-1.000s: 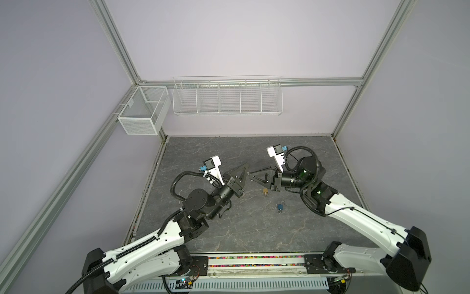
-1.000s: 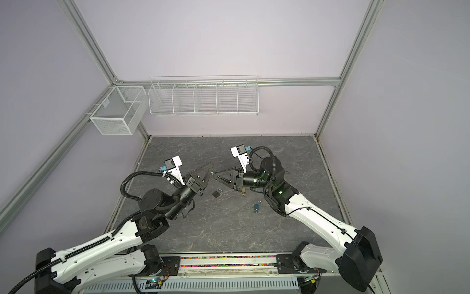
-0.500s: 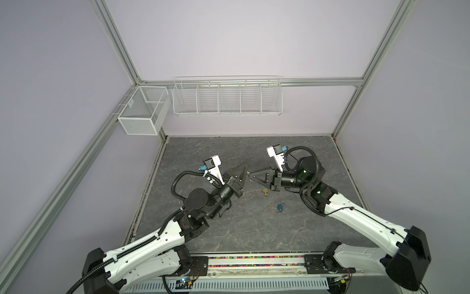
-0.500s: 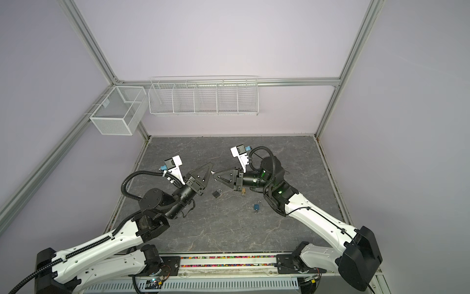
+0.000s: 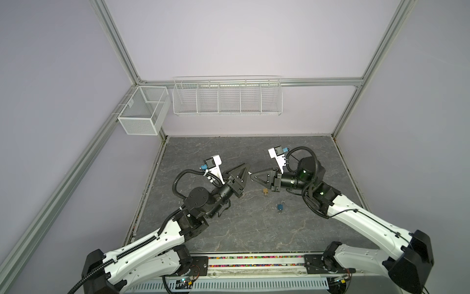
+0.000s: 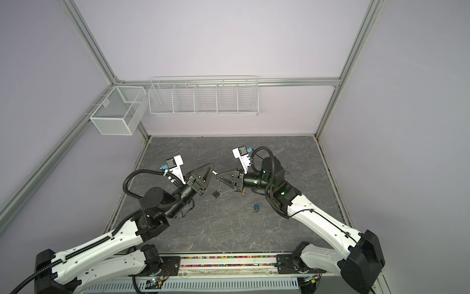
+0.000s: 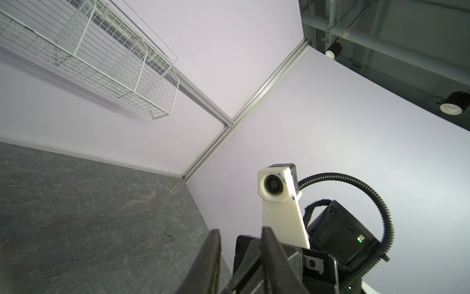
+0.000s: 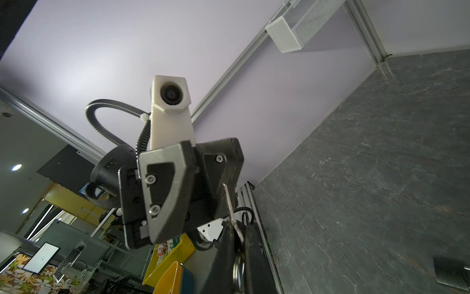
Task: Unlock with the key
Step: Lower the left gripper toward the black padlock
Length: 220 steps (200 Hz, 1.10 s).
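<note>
A small metal key [image 8: 228,201] with a ring [image 8: 239,267] sticks out from between the fingers of my right gripper [image 8: 237,229], which is shut on it. In both top views that gripper [image 5: 253,177] [image 6: 218,176] hovers above the table's middle, tip to tip with my left gripper [image 5: 246,170] [image 6: 209,169]. The key's tip [image 6: 214,172] shows between them. In the left wrist view the left gripper [image 7: 240,229] is open, with nothing between its fingers. Three padlocks lie on the table below: black [image 6: 217,194], brass [image 5: 265,191] and blue [image 5: 280,206].
The dark stone-patterned tabletop [image 5: 229,229] is bounded by lilac walls. A long wire basket [image 5: 227,98] hangs on the back wall and a mesh box [image 5: 143,110] on the left rail. The black padlock [image 8: 452,272] also shows in the right wrist view.
My left gripper's jaws have parted, and my right gripper has closed on the key. Both arms have stayed almost where they were.
</note>
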Motion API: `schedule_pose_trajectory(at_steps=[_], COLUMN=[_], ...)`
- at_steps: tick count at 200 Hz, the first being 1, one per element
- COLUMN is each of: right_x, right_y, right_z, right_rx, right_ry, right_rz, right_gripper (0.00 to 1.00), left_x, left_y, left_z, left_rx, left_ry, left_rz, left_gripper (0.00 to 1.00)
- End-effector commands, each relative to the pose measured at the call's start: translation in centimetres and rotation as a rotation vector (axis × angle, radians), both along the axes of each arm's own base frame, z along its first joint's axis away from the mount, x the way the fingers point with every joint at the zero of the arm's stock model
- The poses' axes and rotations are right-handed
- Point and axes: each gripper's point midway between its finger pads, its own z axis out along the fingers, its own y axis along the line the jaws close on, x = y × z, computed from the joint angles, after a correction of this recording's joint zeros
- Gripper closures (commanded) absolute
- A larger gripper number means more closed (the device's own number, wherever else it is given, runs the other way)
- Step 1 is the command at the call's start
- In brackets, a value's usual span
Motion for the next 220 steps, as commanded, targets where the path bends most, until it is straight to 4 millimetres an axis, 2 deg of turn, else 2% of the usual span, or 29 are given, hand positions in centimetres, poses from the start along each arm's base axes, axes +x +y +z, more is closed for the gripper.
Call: schedule_pose_trajectory(at_steps=[1,37,80,111,123,125,128,150,186,220], right_x=[0.5,0.7,0.3,0.2,0.4,0.2,0.2,0.3,1.2,1.5], right_y=[-1.1,-3.4,-6.3,-7.9,-8.2,-8.4,-8.5,-8.3,-8.7,-9.3], right_z=[-1.0,-5.0,-8.7,-11.1,-11.3,-12.4,-12.8,-13.2,-14.6,-14.9], right_rx=[-0.076,-0.264,-0.429,-0.500,-0.507,-0.526,-0.535,-0.526,-0.560,-0.545], right_ry=[0.002,0.055,0.118,0.164,0.179,0.195,0.202,0.215,0.227,0.241], right_rz=[-0.067,-0.179,-0.277,-0.337,-0.358,-0.360,-0.361,-0.360,-0.412,-0.464], right_gripper=[0.94,0.94,0.94,0.94,0.93,0.94,0.93,0.94,0.93,0.94], left_x=[-0.1,1.8,3.7,5.0,5.8,6.0,6.1,7.6,10.0,12.0], left_y=[1.1,2.8,3.8,2.7,2.3,2.3,2.2,1.5,0.6,0.1], left_z=[0.9,-2.8,-10.2,-14.8,-16.8,-17.0,-17.7,-20.9,-24.6,-28.0], left_rx=[0.026,0.228,0.616,0.801,0.842,0.847,0.861,0.937,1.100,1.306], left_ry=[-0.005,0.142,0.328,0.393,0.435,0.443,0.455,0.514,0.567,0.650], left_rz=[0.023,0.096,0.152,0.128,0.107,0.102,0.093,0.063,0.055,0.041], left_gripper=[0.62,0.56,0.52,0.51,0.50,0.49,0.48,0.44,0.41,0.39])
